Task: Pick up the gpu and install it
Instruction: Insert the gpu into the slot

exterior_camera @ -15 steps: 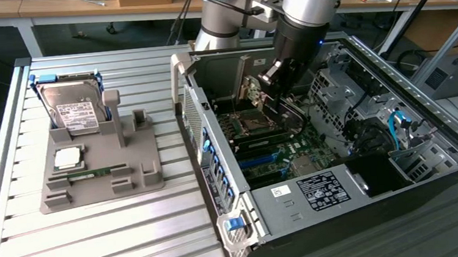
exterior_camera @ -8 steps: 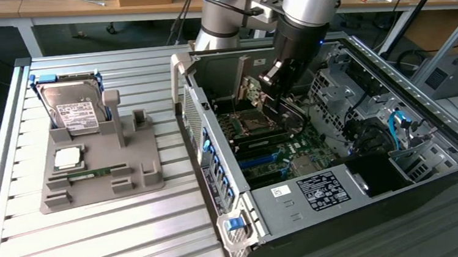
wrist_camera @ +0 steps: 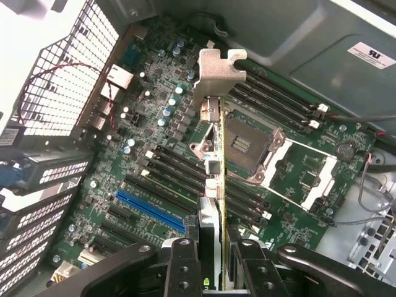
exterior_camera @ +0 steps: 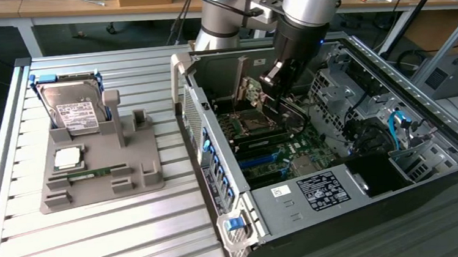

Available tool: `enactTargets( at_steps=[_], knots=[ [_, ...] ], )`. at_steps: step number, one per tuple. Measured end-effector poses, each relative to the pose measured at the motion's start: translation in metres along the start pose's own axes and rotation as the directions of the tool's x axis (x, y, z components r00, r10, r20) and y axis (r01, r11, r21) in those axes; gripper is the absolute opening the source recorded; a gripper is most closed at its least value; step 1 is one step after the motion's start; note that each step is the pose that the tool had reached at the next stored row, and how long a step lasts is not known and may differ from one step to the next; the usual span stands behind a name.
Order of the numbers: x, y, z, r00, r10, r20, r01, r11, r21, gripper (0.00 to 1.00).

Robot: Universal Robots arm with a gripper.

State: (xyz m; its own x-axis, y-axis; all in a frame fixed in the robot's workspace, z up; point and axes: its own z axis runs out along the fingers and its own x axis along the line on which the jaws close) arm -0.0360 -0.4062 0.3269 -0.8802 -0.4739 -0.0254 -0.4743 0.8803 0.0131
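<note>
I hold the gpu (wrist_camera: 216, 74) edge-on between my fingers; its silver bracket points away from the wrist camera and its thin board runs back into the grip. My gripper (wrist_camera: 215, 255) is shut on it. The card hangs above the motherboard (wrist_camera: 154, 154), over the black slots between the blue slot (wrist_camera: 151, 210) and the CPU socket (wrist_camera: 247, 145); I cannot tell whether it touches a slot. In the exterior view my gripper (exterior_camera: 276, 79) reaches down into the open computer case (exterior_camera: 316, 195), with the gpu (exterior_camera: 249, 91) beside it near the case's rear wall.
A grey fixture (exterior_camera: 135, 179) at the exterior view's left carries a hard drive (exterior_camera: 72, 110), a CPU chip (exterior_camera: 67, 156) and a RAM stick (exterior_camera: 90, 174). Case walls, drive cages (exterior_camera: 336, 89) and cables (exterior_camera: 397, 130) surround the motherboard.
</note>
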Motion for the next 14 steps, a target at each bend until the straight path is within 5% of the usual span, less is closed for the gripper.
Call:
enactTargets(
  at_steps=[14],
  knots=[
    [0.0000,0.0000,0.0000,0.9982,-0.059,-0.0007,0.059,0.9982,-0.0015,0.27]
  ],
)
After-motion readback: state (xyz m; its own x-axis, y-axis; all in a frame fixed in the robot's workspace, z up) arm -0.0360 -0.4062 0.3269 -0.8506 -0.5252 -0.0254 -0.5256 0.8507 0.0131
